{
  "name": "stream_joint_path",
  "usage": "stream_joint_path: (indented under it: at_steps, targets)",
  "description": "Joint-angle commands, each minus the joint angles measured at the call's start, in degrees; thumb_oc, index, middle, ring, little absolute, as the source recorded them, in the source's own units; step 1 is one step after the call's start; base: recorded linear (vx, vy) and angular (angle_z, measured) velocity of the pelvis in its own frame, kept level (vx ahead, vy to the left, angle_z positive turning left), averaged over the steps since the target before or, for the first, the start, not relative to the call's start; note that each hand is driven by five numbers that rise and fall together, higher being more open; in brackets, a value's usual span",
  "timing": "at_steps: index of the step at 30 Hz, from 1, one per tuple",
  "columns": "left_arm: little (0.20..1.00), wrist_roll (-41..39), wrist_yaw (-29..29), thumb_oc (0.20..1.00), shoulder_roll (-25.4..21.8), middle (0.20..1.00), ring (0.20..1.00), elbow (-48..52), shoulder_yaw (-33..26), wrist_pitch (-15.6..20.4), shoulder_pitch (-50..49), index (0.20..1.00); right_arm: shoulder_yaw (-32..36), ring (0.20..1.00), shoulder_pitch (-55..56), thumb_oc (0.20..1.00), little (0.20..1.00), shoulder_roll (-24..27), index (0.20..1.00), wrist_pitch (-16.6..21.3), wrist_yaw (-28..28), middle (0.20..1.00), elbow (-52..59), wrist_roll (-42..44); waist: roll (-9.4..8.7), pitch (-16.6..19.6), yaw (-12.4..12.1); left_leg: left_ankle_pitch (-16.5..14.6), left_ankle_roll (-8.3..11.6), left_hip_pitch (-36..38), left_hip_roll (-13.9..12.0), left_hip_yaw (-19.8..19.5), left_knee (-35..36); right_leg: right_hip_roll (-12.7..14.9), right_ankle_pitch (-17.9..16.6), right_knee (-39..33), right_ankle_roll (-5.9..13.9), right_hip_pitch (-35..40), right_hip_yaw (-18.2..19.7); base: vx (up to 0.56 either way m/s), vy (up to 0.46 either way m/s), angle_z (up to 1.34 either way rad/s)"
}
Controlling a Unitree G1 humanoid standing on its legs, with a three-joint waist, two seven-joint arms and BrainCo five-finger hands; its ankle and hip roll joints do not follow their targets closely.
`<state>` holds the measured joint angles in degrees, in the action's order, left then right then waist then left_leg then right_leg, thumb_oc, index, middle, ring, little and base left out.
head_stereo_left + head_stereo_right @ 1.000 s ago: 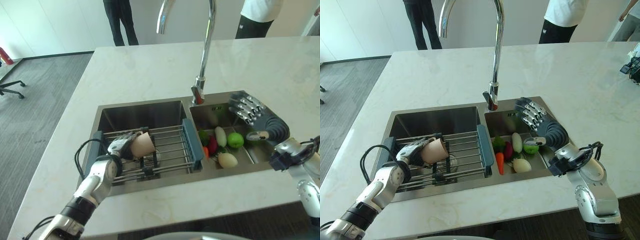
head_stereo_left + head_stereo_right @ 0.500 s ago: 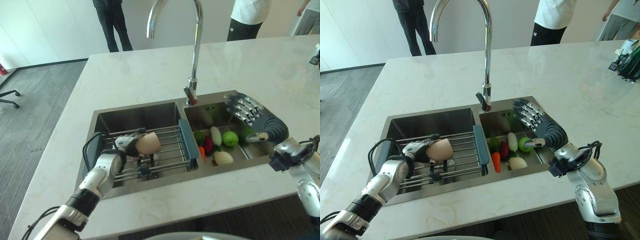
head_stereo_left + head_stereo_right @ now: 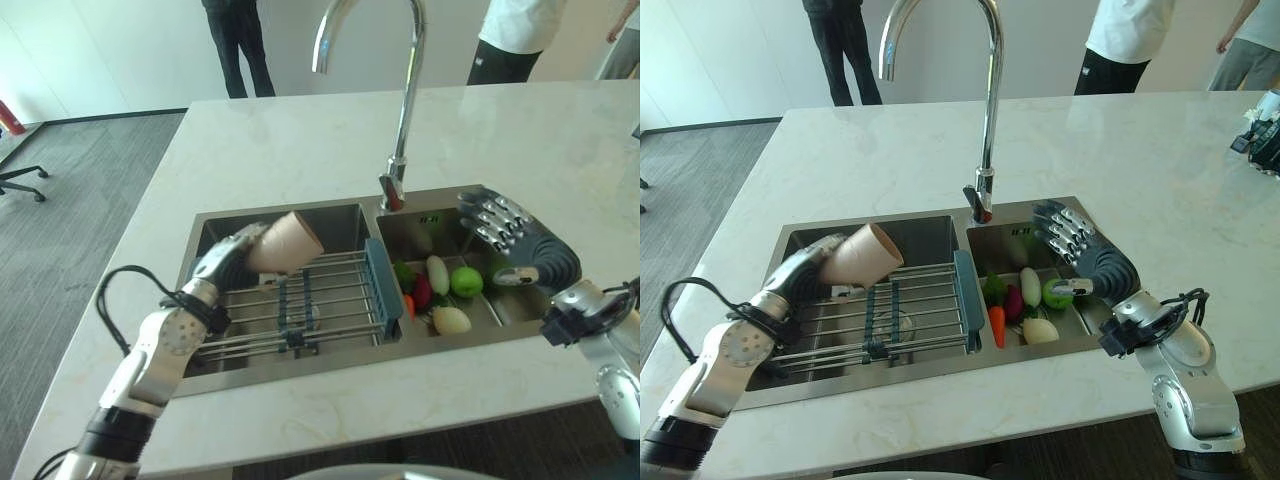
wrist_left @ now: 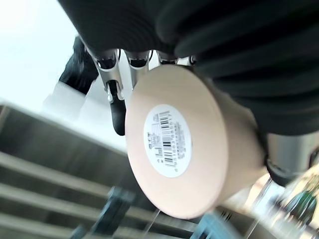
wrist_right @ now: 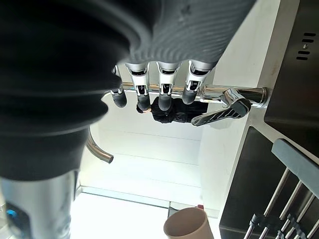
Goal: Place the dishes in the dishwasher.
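Left eye view: our left hand (image 3: 225, 265) has its fingers curled round a beige cup (image 3: 285, 243), held tilted above the wire rack (image 3: 300, 305) in the left basin of the sink (image 3: 300, 212). Our right hand (image 3: 1080, 250) hovers spread over the right basin, above vegetables (image 3: 1025, 300) lying there. Three people (image 3: 840, 45) stand beyond the counter (image 3: 300, 140).

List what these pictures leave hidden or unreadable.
- Inside of the beige cup: the left hand holds it tilted; the left wrist view shows its labelled base alone.
- Floor of the left basin: under the drying rack in both eye views.
- Lower vegetables in the right basin: piled on each other.
- The people behind the counter: cut off by the top edge.
- The open right hand hovers over the right basin.
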<state>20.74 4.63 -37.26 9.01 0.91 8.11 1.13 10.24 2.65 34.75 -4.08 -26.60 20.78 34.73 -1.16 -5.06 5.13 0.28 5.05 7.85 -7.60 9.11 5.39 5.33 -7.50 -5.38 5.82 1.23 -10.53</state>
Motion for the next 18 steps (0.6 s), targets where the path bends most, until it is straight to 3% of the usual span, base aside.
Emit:
stream_joint_path:
  at_steps: [1, 5, 9, 13, 18]
  targets:
    - [0.200, -6.77, -2.59, 0.200, -1.94, 0.200, 0.200, 3.67, -2.48, 4.29, 3.01, 0.200, 4.08, 1.000, -3.70, 1.000, 1.000, 0.65, 1.000, 3.58, 1.45, 1.000, 2.96, -0.32, 1.65, -0.55, -0.36, 1.08, 2.85, -0.85, -4.74, 4.36, -0.39, 1.76, 8.21, 0.38, 2.68, 5.73, -1.61, -0.03, -0.032, 0.04]
    - [0.200, -12.78, -4.45, 0.200, -0.92, 0.200, 0.200, 6.23, -5.01, 6.29, 1.39, 0.200, 4.25, 1.000, -3.65, 1.000, 1.000, 0.91, 1.000, 4.14, 2.16, 1.000, 3.06, -0.08, 1.65, -0.56, -0.88, 1.30, 3.06, -1.03, -5.00, 3.81, -0.39, 1.62, 8.45, 0.38, 2.43, 5.86, -1.71, -0.03, -0.036, 0.08]
    - [0.200, -25.36, -4.10, 0.200, 1.14, 0.200, 0.200, 8.51, -7.79, 8.68, 0.14, 0.200, 4.61, 1.000, -2.66, 1.000, 1.000, -0.20, 1.000, 5.49, 3.36, 1.000, 3.55, 1.03, 1.53, -0.31, -1.11, 1.60, 3.29, -0.97, -5.39, 3.84, -0.39, 1.44, 8.64, 0.38, 2.14, 6.05, -2.24, -0.03, -0.065, 0.04]
    - [0.200, -42.18, 0.12, 0.200, 6.55, 0.200, 0.200, 12.14, -9.40, 11.37, -0.78, 0.200, 4.86, 1.000, -2.30, 1.000, 1.000, -2.12, 1.000, 6.75, 3.53, 1.000, 4.26, 1.34, 1.39, -0.18, -1.76, 2.23, 3.91, -1.00, -6.14, 3.72, -0.39, 0.81, 8.66, 0.38, 1.59, 5.82, -2.39, -0.05, -0.101, 0.05]
    - [0.200, -50.91, 5.23, 0.200, 10.75, 0.200, 0.200, 15.31, -8.48, 12.94, -1.51, 0.200, 4.48, 1.000, -2.64, 1.000, 1.000, -2.71, 1.000, 7.22, 4.80, 1.000, 5.99, 1.29, 1.37, -0.67, -2.16, 4.13, 4.97, -2.81, -7.71, 4.07, -0.39, -0.17, 8.59, 0.38, 1.06, 5.51, -2.50, -0.15, -0.112, 0.10]
